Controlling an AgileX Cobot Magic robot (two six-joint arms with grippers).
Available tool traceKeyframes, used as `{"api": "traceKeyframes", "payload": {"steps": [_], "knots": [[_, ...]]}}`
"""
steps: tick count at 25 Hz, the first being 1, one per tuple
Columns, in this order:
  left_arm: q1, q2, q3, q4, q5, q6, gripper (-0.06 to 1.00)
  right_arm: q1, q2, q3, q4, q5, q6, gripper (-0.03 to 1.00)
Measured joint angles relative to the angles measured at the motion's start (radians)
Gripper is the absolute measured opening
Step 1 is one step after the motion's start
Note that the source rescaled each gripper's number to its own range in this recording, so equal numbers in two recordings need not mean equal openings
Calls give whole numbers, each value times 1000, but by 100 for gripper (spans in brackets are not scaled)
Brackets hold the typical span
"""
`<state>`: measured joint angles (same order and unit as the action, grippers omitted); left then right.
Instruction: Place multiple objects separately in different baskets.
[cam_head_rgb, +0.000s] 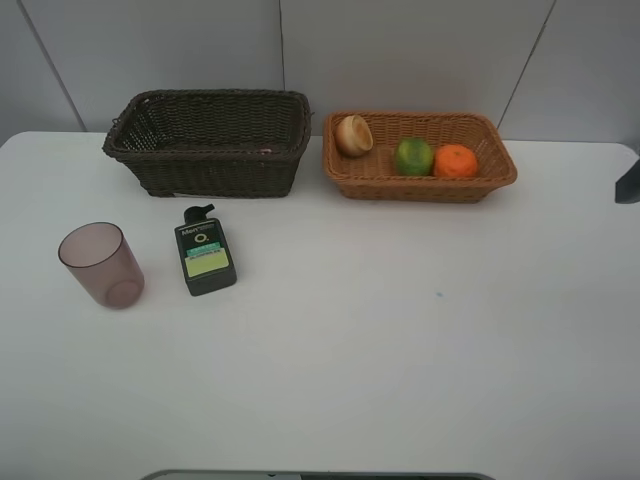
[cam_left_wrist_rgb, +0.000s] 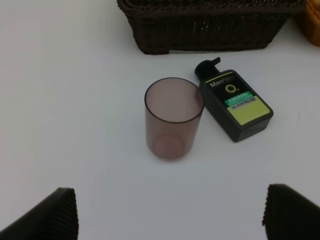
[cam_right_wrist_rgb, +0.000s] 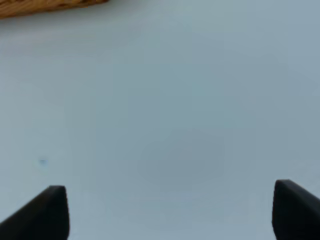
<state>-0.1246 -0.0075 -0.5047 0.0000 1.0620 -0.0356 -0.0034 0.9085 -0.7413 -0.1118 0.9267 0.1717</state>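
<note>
White surface (cam_head_rgb: 400, 350) carries the mauve cup (cam_head_rgb: 100, 264) and flat bottle (cam_head_rgb: 206, 258) before the dark basket (cam_head_rgb: 220, 172). Your left hand (cam_left_wrist_rgb: 172, 205) and right hand (cam_right_wrist_rgb: 170, 207) gape wide, empty; clip the cup's rim and it may topple.

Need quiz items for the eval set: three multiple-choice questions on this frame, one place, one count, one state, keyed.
1. How many fruits lie in the tan basket? A one; B two; C three.
2. Where is the dark bottle? A in the tan basket; B on the table beside the cup; C under the cup.
3. How does the cup stand? A upright; B on its side; C upside down.
Key: 1 C, peach-like fruit, green fruit and orange inside; 2 B, it lies flat there; 3 A, open rim faces up.
</note>
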Motion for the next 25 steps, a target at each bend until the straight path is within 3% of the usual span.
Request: {"api": "traceKeyframes", "payload": {"steps": [4, 10, 18, 25], "knots": [[0, 0, 0, 0, 0, 0, 96, 0, -249, 94, 27, 71, -57, 84], [0, 0, 0, 0, 0, 0, 96, 0, -558, 113, 60, 169, -97, 84], [0, 0, 0, 0, 0, 0, 96, 0, -827, 113, 60, 184, -100, 84], [0, 0, 0, 0, 0, 0, 96, 0, -909, 113, 60, 188, -101, 84]]}}
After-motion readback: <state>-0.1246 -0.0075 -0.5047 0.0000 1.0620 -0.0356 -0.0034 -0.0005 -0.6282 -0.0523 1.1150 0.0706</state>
